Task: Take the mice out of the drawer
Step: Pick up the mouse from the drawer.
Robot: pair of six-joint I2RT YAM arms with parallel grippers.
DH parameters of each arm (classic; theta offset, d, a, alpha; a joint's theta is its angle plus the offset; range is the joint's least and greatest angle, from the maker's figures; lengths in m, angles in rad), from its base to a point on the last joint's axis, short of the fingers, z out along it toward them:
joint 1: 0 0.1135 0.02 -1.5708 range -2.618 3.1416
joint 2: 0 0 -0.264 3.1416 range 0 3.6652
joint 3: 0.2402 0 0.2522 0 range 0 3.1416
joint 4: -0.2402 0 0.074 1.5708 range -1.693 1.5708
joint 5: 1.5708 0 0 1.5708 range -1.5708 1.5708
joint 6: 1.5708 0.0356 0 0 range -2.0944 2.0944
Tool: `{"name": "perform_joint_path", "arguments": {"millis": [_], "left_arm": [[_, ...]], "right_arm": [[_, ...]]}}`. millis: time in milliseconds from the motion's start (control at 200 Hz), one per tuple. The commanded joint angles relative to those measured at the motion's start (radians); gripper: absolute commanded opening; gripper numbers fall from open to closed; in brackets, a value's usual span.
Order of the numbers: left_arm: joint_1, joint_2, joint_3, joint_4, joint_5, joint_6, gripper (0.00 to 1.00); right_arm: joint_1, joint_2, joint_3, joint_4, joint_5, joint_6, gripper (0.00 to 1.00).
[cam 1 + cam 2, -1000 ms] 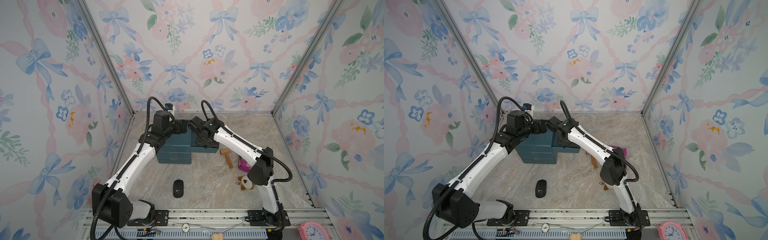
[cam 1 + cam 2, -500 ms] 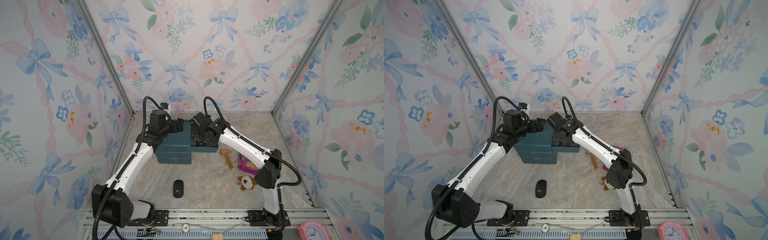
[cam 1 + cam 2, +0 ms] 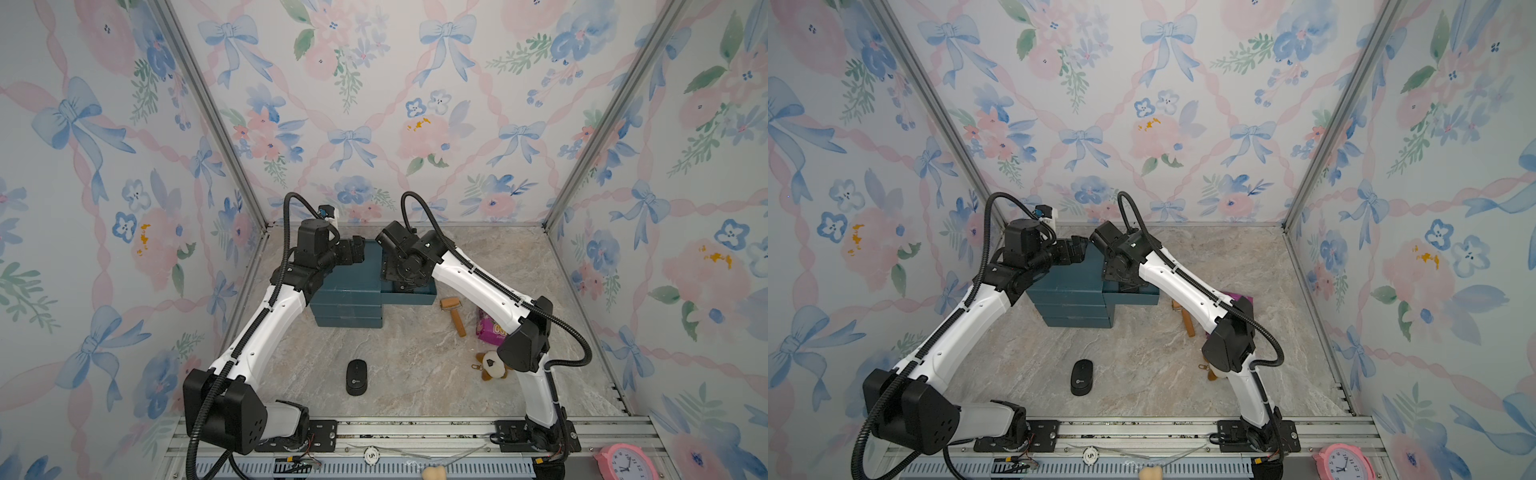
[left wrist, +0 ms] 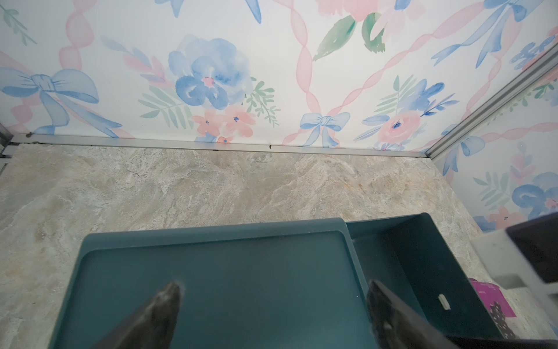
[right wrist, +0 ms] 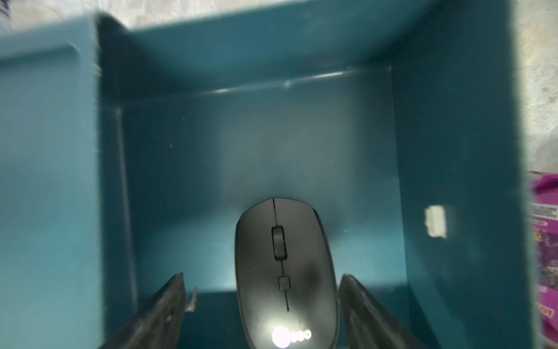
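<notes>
Here, a purple packet (image 3: 489, 330), a wooden roller (image 3: 454, 316) and a plush keychain (image 3: 492, 365) lie on the desk (image 3: 415, 365) beside the pulled-out drawer (image 5: 453, 121), whose walls hem in one black mouse (image 5: 283, 266). The right arm's jaws stand apart, flanking that mouse without clamping it. The left arm's jaws gape above the cabinet top (image 4: 241, 272), holding nothing. The black mouse lies along the gap, wheel end away from the wrist. A second mouse (image 3: 356, 376) lies on open desk, lengthwise front to back.
</notes>
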Motion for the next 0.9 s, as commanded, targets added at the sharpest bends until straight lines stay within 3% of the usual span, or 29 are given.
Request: {"name": "perform_joint_path", "arguments": {"millis": [0,205,495,675,895], "left_arm": [[0.007,0.009,-0.015,0.015,0.021,-0.015,0.98],[0.007,0.004,-0.016,0.015,0.026,-0.021,0.98],[0.006,-0.031,-0.046,0.016,0.035,-0.037,0.98],[0.006,-0.077,-0.072,0.016,0.030,-0.038,0.98],[0.006,-0.156,-0.109,0.015,0.036,-0.051,0.98]], "right_arm": [[0.008,0.002,-0.026,-0.028,0.000,-0.058,0.80],[0.009,-0.001,-0.105,0.019,-0.025,-0.085,0.77],[0.009,-0.020,-0.179,0.116,-0.019,-0.118,0.58],[0.015,-0.039,-0.119,0.083,0.068,-0.155,0.43],[0.071,-0.169,-0.059,0.066,0.226,-0.211,0.39]]}}
